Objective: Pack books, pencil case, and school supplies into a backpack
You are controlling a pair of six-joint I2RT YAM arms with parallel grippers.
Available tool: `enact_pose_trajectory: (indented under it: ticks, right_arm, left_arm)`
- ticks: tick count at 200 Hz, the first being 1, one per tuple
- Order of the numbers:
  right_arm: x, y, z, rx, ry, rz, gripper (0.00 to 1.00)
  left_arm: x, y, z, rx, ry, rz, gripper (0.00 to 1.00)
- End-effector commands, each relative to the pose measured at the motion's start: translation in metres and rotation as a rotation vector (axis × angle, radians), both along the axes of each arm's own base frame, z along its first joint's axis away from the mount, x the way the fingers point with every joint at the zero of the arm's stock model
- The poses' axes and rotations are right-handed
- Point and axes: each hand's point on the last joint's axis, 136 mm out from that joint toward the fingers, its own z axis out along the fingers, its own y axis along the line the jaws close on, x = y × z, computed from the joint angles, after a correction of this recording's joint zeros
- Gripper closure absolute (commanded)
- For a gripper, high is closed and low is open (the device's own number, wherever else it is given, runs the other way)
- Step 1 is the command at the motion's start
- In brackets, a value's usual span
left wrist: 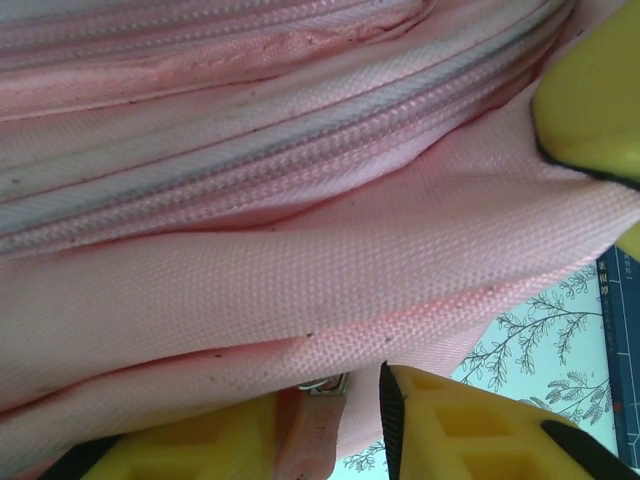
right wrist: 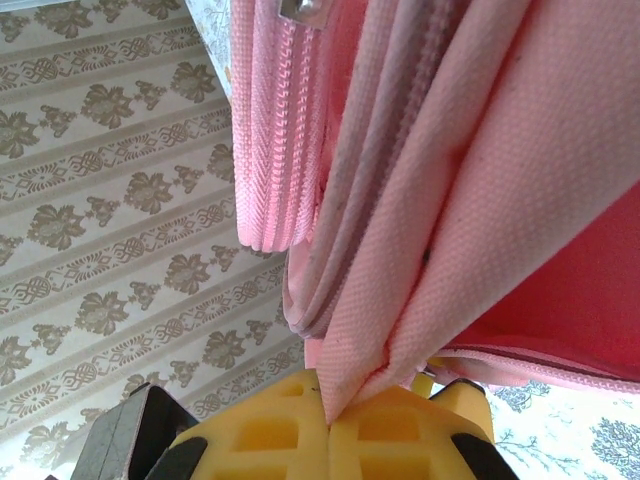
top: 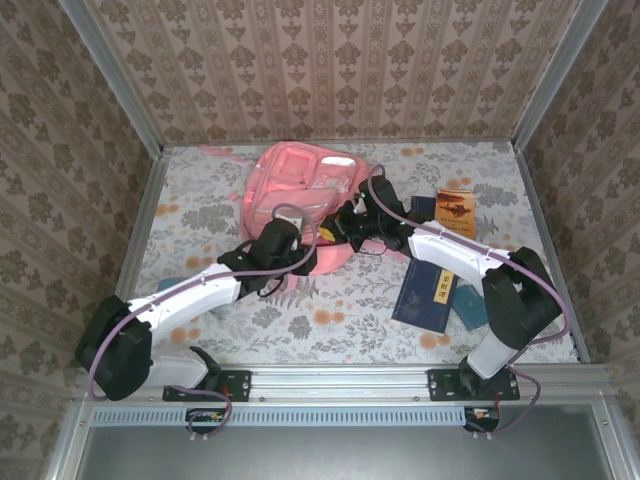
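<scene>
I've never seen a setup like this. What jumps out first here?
The big pink backpack lies in the middle of the flowery table, by far the largest thing there. In the right wrist view, yellow fingers pinch a fold of its pink fabric between them. On the table's right side lie a navy book and an orange-brown booklet.
</scene>
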Motion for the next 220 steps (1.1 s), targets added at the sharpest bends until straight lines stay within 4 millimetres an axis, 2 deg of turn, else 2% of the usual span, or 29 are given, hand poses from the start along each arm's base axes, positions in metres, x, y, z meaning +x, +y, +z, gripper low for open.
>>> enact_pose_trajectory:
  ticks: [1,45,102,160,220]
  right_arm:
    - [-0.005,0.018,0.049,0.125,-0.076,0.079,1.0]
    - [-0.006,0.013,0.041,0.086,-0.069,0.07,1.0]
    - [0.002,-0.007,0.009,-0.055,-0.052,0.026,1.0]
    - [0.007,-0.031,-0.014,-0.175,-0.049,-0.006,1.0]
    - [0.008,-0.062,-0.031,-0.295,-0.073,-0.013,1.0]
  left_arm:
    - [0.007,0.009,-0.003,0.068,-0.008,0.043,0.66]
    - [0.008,0.019,-0.002,0.125,-0.029,0.076,0.83]
    - [0.001,0.033,0.003,0.168,-0.034,0.071,1.0]
    - [-0.005,0.05,-0.006,0.19,0.01,0.093,1.0]
    - [-0.006,0.085,-0.016,0.2,0.046,0.17,1.0]
